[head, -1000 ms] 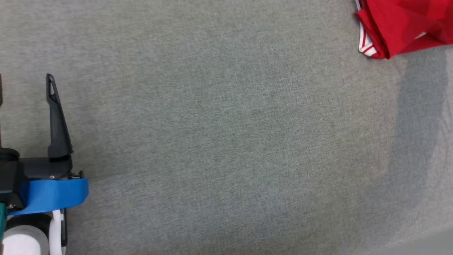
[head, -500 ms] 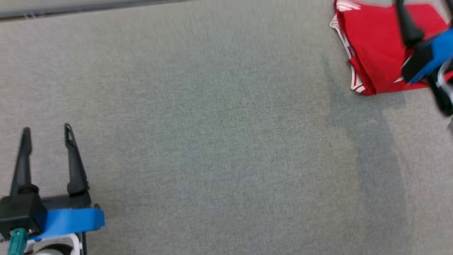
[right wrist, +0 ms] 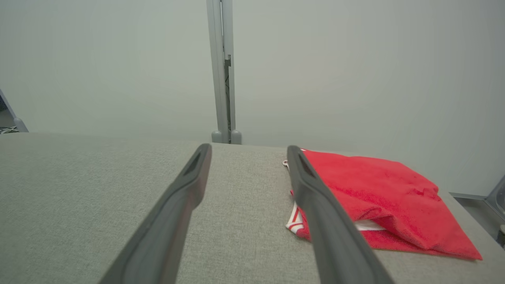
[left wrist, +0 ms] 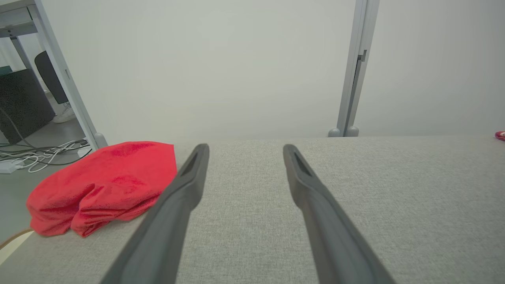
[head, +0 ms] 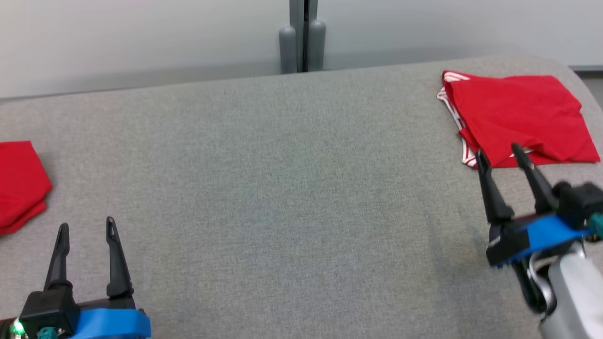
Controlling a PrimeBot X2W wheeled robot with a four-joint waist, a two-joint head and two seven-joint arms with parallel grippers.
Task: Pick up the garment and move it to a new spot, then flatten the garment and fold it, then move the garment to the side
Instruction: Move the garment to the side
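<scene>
At the near edge of the table, the left gripper is held up in the air at the left corner with its jaws spread wide and nothing between them, parked out of the way, by the look of it. The right gripper is further in on the right side, jaws equally wide apart and empty, its tips just short of the near hem of the folded red garment. That pose would suit either letting go of the cloth or lining up on it, and I cannot tell which. The broad middle of the table is a plain stretch of grey woven fabric, smooth and unwrinkled, which should let cloth slide and lie flat. The folded red garment sits at the far right corner, a neat rectangle with white striped trim showing along its left edge, so I judge it already folded and set aside. Across from it, at the left edge, a looser red bundle lies rumpled, perhaps waiting its turn. Beyond the table's far edge stands a grey post against a pale, bare wall, and in the left wrist view cables trail over the floor.
</scene>
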